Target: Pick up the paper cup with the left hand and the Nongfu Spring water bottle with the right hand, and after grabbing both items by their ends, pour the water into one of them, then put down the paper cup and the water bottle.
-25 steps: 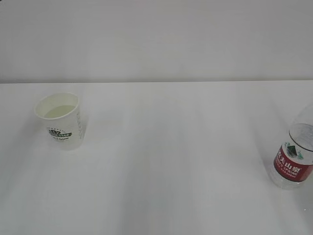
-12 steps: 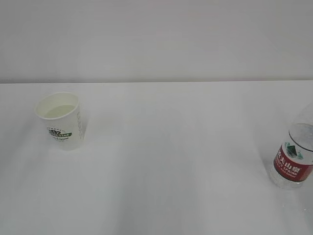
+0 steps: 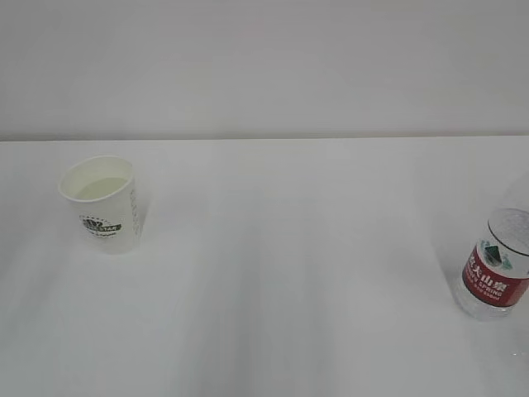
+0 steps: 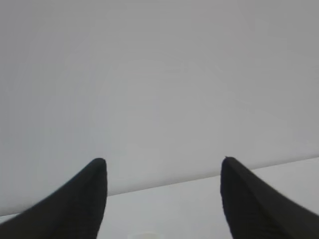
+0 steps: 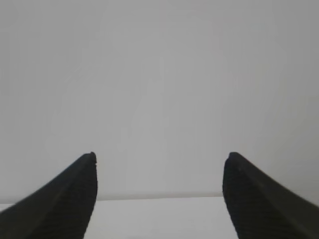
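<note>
Red bottle label point(image 3: 493, 278): white characters, "SPRING"; cup point(image 3: 103, 203) logo illegible.

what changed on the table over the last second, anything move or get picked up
Nothing visibly changed. The paper cup stands upright at the left with water in it, the Nongfu Spring water bottle stands at the right edge, and nothing holds either.

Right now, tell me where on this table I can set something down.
The wide middle of the table between the paper cup at the left and the Nongfu Spring water bottle at the right edge is bare. So is the strip behind them, up to the wall. Only those two spots are taken.
</note>
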`<state>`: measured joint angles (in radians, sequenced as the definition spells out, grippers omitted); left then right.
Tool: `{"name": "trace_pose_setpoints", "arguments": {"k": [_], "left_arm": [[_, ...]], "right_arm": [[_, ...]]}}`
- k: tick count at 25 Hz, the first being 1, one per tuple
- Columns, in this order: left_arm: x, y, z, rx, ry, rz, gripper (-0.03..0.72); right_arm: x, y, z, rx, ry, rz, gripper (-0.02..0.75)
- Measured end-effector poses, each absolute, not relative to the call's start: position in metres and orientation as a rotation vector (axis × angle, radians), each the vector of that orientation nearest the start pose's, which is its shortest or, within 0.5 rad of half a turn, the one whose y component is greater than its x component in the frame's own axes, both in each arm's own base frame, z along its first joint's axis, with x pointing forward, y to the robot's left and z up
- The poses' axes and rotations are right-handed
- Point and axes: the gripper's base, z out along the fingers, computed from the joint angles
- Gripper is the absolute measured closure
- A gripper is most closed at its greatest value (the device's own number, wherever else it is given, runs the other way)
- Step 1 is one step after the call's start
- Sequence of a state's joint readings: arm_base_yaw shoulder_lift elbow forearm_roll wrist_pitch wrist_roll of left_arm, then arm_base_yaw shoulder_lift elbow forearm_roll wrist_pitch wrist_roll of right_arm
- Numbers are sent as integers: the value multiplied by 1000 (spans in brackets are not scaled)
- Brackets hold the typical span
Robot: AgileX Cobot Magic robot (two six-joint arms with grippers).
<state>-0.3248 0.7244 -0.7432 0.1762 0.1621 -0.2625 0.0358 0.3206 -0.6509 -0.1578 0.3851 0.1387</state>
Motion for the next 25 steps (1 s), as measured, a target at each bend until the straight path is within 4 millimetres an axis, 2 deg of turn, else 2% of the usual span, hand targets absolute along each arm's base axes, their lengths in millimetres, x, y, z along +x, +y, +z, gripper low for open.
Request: {"name": "trace_pose_setpoints", "arguments": {"k": [3,9,15,25], "left_arm": [[133,-41,384,178,1634,-264,142],[105,-31,397,165,1532,-269,134],[82,-23,405,152,1459,-276,137],[59,-14,391,95,1603,-324,148]], "right_arm": [[46,-5,377,28,1571,-30,146],[33,-7,383,37,1651,-54,146],[23,-8,387,42,1642,-57,146],[-12,-10,379,55,1609,-62,148]]}}
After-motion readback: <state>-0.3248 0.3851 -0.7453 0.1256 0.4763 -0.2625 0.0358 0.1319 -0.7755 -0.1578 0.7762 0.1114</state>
